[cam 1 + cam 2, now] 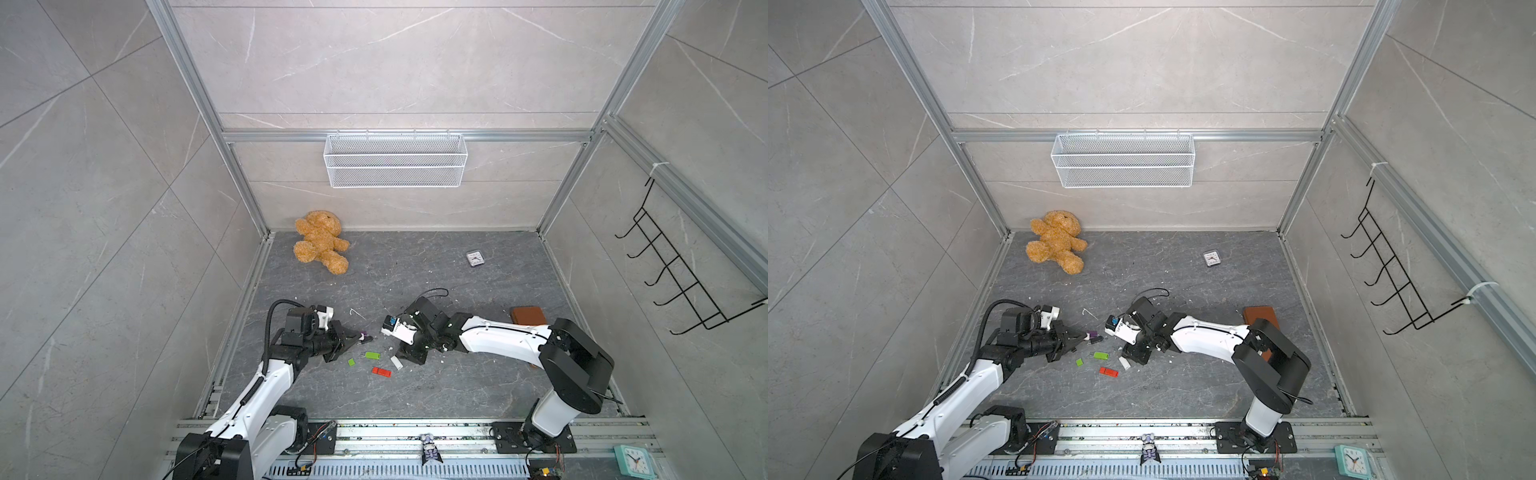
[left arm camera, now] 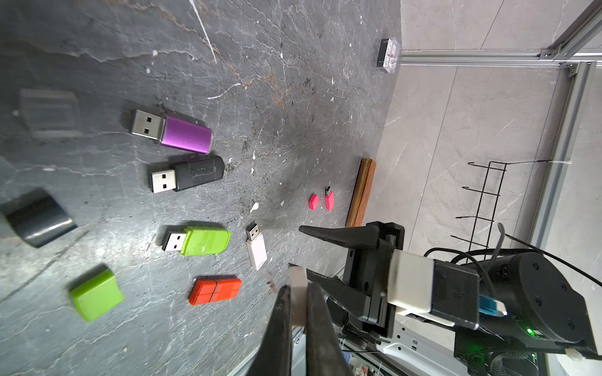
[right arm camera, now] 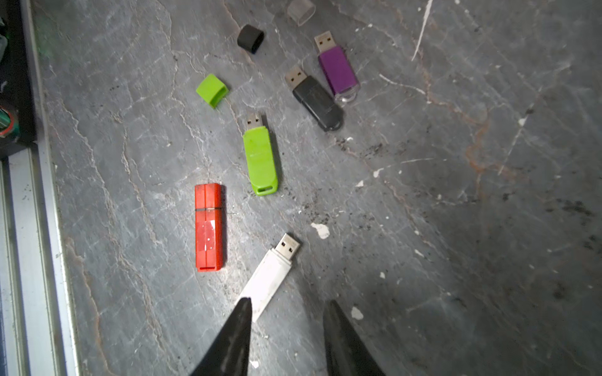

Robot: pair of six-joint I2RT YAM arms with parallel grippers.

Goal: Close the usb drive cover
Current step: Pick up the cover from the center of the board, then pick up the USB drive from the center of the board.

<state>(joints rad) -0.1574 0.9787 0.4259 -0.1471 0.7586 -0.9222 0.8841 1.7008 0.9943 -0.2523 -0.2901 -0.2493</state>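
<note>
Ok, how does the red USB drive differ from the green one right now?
The red drive is capped, its connector hidden; the green drive shows a bare metal connector. The green cap lies apart from the green drive; the red drive's cap is fitted. Both lie flat on the table.

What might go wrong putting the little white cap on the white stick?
The small white plastic cap sits pinched at the very tips of the left fingers, so it may twist or slip. The uncapped white plastic USB drive lies loose with the right fingers open, so it may skid when pushed.
</note>
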